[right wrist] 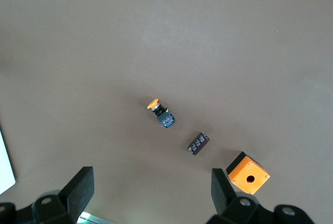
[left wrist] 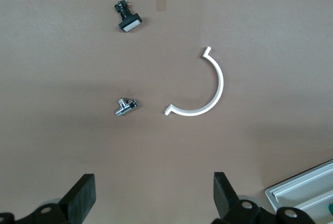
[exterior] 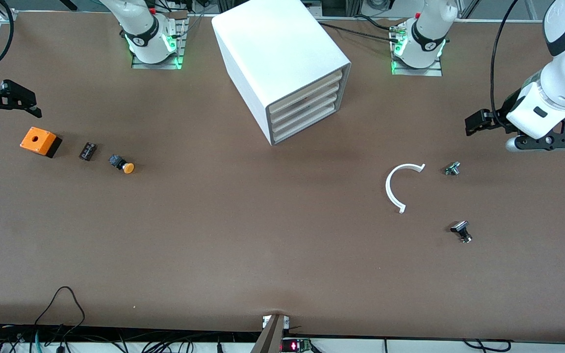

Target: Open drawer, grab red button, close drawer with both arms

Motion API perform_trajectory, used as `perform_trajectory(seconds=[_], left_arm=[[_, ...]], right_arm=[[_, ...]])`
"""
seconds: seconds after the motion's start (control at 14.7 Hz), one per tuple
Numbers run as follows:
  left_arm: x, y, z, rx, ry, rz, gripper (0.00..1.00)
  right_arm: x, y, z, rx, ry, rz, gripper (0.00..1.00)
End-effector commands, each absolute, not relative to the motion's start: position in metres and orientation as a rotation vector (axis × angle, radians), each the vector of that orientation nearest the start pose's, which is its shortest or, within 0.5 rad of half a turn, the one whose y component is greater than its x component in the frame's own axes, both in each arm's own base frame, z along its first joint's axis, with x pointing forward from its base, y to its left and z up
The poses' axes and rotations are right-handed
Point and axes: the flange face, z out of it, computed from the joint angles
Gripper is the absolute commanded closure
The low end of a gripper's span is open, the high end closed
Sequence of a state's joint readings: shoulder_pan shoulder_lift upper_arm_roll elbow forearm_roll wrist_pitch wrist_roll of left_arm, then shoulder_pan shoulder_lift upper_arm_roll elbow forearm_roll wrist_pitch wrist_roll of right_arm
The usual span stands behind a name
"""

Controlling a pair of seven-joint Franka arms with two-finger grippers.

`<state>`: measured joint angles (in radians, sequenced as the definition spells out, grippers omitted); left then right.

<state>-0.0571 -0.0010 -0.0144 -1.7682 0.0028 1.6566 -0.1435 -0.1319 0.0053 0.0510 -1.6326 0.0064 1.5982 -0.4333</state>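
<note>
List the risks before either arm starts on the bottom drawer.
1. The cabinet sits skewed and all four drawers look shut; the lowest drawer lies close under the next, so a gripper may catch the wrong front.
2. No red-capped button is in view; the orange-capped button on the table may be grabbed instead.
3. Both the left gripper and right gripper hang open at the table's ends, so the unanchored cabinet may slide when pulled.
</note>
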Motion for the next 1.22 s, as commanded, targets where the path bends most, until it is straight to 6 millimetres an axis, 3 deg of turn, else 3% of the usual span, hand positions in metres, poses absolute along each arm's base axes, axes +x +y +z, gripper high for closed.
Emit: perform_trajectory(seconds=[0.0,0.14,0.95,1.15], left_arm=[[0.537,-0.035,0.554,-3.098,-0.071,0.152,0.00],[0.545,-0.039,0.559,-3.096,-0.073,0.137,0.00],[0.545,-0.036,0.558,-3.095,-0.074,0.163,0.00],[0.545,-0.039,0.553,-3.092,-0.067,0.191,0.00]], right_arm=[[0.555,-0.047,0.600,-3.072,-0.564,0.060,0.00],[0.555,-0.047,0.600,-3.071,-0.567,0.062,0.00],[0.555,-0.048,0.597,-3.069,-0.569,0.076,0.00],[0.564,-0.045,0.577,-3.047,-0.576,0.121,0.00]])
